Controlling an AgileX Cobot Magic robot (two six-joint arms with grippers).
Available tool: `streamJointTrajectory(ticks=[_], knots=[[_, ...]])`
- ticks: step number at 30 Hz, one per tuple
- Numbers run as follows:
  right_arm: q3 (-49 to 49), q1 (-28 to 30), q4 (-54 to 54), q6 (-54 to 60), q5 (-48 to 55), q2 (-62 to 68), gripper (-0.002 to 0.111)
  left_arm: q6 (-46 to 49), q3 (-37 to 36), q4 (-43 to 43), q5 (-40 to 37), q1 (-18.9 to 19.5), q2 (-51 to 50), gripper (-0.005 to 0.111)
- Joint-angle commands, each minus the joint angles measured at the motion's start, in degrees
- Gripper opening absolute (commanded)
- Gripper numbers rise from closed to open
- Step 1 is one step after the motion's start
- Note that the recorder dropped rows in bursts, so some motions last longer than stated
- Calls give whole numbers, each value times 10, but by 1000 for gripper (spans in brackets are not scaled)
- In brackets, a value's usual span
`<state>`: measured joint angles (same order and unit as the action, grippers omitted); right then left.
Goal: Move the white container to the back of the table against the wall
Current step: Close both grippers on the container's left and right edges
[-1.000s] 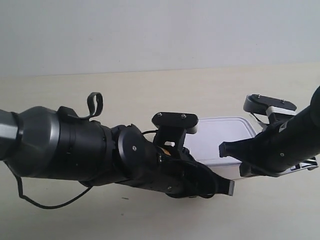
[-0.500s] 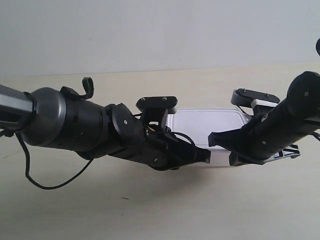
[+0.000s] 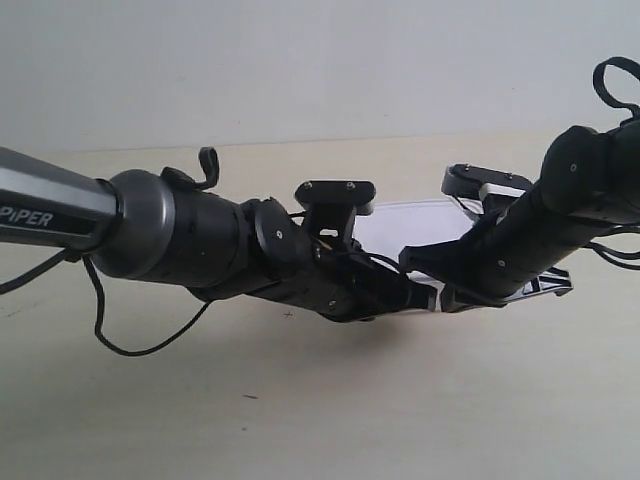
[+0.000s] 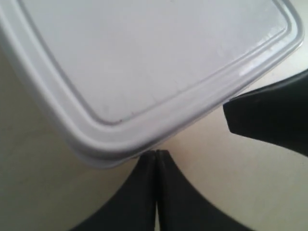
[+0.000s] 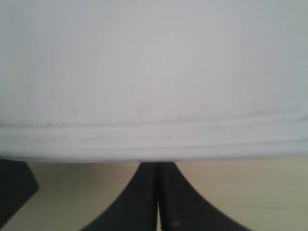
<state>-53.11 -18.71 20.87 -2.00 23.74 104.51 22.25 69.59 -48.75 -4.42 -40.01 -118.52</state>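
Note:
The white container (image 3: pixel 405 222) lies on the table (image 3: pixel 420 410), mostly hidden behind both arms, some way in front of the wall (image 3: pixel 300 70). In the left wrist view my left gripper (image 4: pixel 157 154) is shut, its tips touching the container (image 4: pixel 144 62) near a rounded corner. In the right wrist view my right gripper (image 5: pixel 158 166) is shut too, its tips against the long side of the container (image 5: pixel 154 72). Neither gripper holds anything. The arm at the exterior view's left ends at a gripper (image 3: pixel 428 297); the arm at its right ends at a gripper (image 3: pixel 408 263).
A loose black cable (image 3: pixel 130 340) hangs from the arm at the exterior view's left down to the table. In the left wrist view the other arm's dark finger (image 4: pixel 269 118) juts in close beside the container.
Both arms have reached further toward the wall with their shut tips against the container. The container has slid away from the near edge, toward the wall.

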Motion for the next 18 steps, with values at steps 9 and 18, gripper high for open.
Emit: streamJointTrajectory(ticks=[9,18], knots=[[-41,38,-2,25,5,19,0,1,10,21,6,38,-1,0],[-76,38,-1,30,4,53,0,2,36,41,15,42,-12,0]])
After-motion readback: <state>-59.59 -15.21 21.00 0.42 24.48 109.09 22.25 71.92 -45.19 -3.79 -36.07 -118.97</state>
